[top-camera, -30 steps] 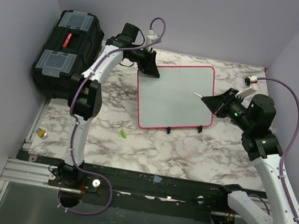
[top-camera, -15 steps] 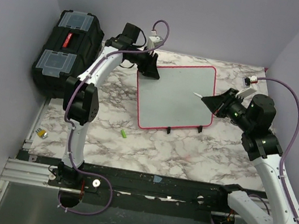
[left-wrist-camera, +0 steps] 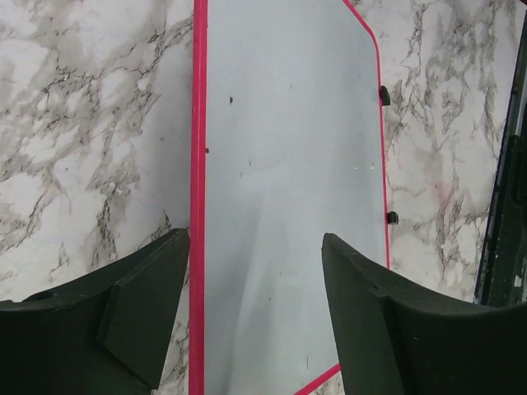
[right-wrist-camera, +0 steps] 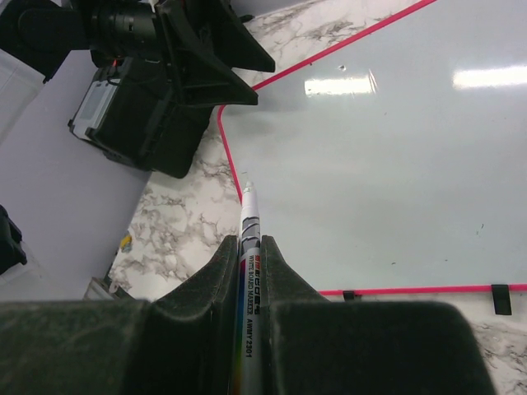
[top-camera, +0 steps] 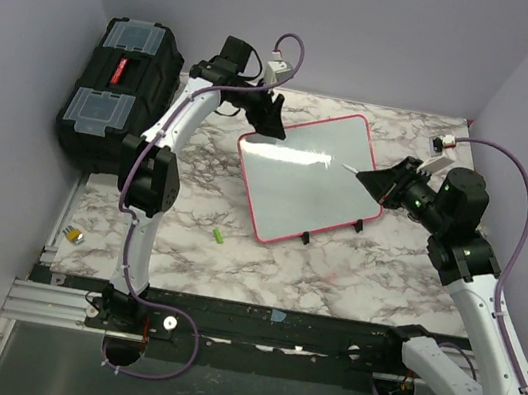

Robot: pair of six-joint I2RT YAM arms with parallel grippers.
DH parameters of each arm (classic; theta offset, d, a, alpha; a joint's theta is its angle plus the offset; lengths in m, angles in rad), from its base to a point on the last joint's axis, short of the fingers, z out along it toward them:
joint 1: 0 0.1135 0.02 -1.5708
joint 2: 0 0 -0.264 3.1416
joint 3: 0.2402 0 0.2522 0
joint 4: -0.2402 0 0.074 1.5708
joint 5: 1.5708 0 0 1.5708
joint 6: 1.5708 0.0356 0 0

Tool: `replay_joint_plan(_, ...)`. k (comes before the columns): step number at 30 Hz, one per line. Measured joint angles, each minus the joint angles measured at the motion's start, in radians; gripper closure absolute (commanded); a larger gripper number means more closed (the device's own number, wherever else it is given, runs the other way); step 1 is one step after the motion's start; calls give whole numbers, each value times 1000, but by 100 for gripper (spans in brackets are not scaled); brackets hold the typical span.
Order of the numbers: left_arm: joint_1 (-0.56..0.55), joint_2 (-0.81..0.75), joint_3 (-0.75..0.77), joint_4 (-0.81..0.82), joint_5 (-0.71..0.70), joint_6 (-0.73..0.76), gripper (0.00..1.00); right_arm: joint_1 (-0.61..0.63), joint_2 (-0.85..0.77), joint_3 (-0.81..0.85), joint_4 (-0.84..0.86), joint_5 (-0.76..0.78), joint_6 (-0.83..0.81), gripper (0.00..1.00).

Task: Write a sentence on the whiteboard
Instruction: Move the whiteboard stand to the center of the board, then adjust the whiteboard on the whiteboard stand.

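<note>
Presently the whiteboard (top-camera: 307, 180) lies flat and askew on the marble table (top-camera: 402, 282), one corner of its pink frame turned toward the arms and a black toolbox (top-camera: 119, 92) well apart at the left. At its far left corner the left gripper (left-wrist-camera: 254, 247) hangs with fingers spread wide, straddling the frame's long side and holding nothing. The right gripper (top-camera: 363, 178) is clamped on a marker (right-wrist-camera: 249, 239), whose white tip points over the board near its right edge.

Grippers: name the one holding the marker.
The right gripper, shut on the whiteboard marker; the left gripper stands open above the whiteboard.
</note>
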Motion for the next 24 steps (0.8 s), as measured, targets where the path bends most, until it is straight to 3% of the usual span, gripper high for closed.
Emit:
replay_joint_plan(9,-1,48,57,-14,-7,2,27,0,-1,0,0,0,-2,99)
replay_joint_plan(16,6,95,67,-43,-18,-7,49,0,-1,0,0,0,-2,99)
replay_joint_plan(24,9,109,68,-81,-8,-23,82,0,-1,0,0,0,-2,99)
